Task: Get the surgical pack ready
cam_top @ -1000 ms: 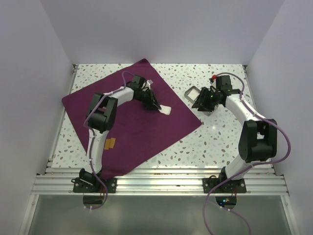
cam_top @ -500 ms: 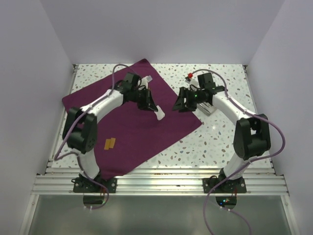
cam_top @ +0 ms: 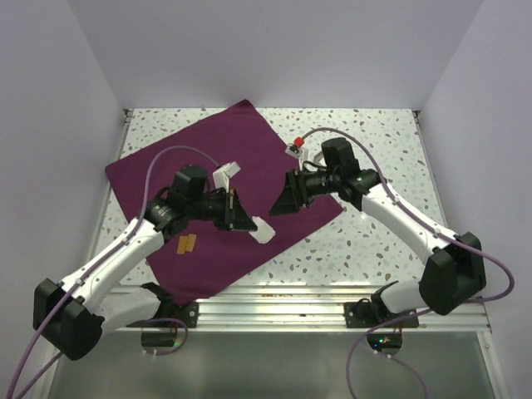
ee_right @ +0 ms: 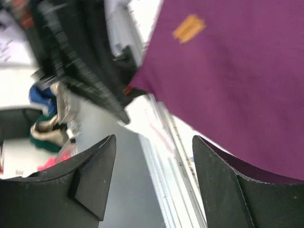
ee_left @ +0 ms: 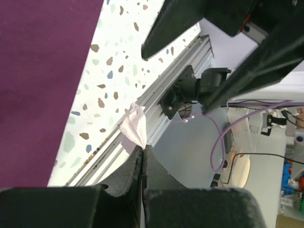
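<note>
Speckled table (cam_top: 374, 241), surgical pack (cam_top: 208, 166) flat, orange label (cam_top: 187, 243) unreadable, left tool (ee_left: 142, 151) pinching likely gauze (ee_left: 133, 129), right tool (ee_right: 154, 142) spread

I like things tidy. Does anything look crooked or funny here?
Yes. The purple cloth lies turned cornerwise, not lined up with the table edges, and its near corner reaches the metal rail. The left pincer is pinching a small white pad.

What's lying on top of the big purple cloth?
A small orange tag lies on the purple cloth. The left arm and right gripper hide parts, so anything beneath is unseen.
</note>
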Robot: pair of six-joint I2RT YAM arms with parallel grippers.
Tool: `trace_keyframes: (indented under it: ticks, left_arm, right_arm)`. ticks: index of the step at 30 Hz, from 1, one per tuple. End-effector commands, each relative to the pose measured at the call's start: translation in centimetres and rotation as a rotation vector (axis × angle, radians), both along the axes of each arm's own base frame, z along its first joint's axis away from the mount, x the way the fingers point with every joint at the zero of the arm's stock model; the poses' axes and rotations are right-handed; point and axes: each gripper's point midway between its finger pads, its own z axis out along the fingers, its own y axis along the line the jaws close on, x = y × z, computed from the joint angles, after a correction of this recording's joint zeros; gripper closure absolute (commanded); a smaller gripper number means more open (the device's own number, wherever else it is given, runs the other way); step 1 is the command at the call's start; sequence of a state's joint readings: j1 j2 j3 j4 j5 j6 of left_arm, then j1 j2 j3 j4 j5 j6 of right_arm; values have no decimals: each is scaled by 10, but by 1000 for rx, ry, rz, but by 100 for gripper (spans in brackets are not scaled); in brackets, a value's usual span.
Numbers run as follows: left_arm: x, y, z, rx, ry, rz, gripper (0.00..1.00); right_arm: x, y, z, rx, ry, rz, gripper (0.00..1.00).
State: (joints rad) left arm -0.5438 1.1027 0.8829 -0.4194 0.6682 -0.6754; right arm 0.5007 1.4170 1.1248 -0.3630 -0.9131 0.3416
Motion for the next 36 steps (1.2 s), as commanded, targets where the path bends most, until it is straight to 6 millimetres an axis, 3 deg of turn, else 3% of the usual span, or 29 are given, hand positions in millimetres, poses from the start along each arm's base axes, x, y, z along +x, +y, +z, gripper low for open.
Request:
trace_keyframes:
  ticks: [1, 6, 12, 24, 27, 30, 31, 33, 34, 36]
  left_arm:
    - [-12, -1, 20, -88, -35, -11, 100]
    - [-31, -1, 44, -171, -66, -84, 100]
    - [-47, -1, 66, -231, -95, -153, 100]
    - [-53, -6, 79, -286, -112, -223, 100]
    - [-54, -7, 80, -290, -111, -232, 100]
    - [-54, -7, 79, -289, -109, -235, 100]
    - [-53, -7, 79, -288, -108, -234, 98]
    - [-48, -7, 77, -270, -124, -209, 85]
    - [-44, -6, 75, -250, -130, -186, 66]
    - [-28, -1, 63, -161, -127, -101, 51]
  right_arm:
    - [-35, 11, 27, 140, -59, 164, 30]
    - [-68, 20, 32, 182, -64, 289, 26]
    - [-69, 22, 26, 159, -76, 295, 26]
    - [-90, 27, 27, 184, -24, 385, 32]
    - [-92, 27, 24, 180, -8, 390, 43]
    - [-92, 28, 23, 178, 8, 392, 64]
    - [-91, 28, 21, 173, 19, 389, 80]
    - [-90, 29, 17, 164, 36, 386, 100]
    - [-89, 29, 14, 151, 50, 378, 100]
    - [-80, 31, 3, 107, 55, 340, 100]
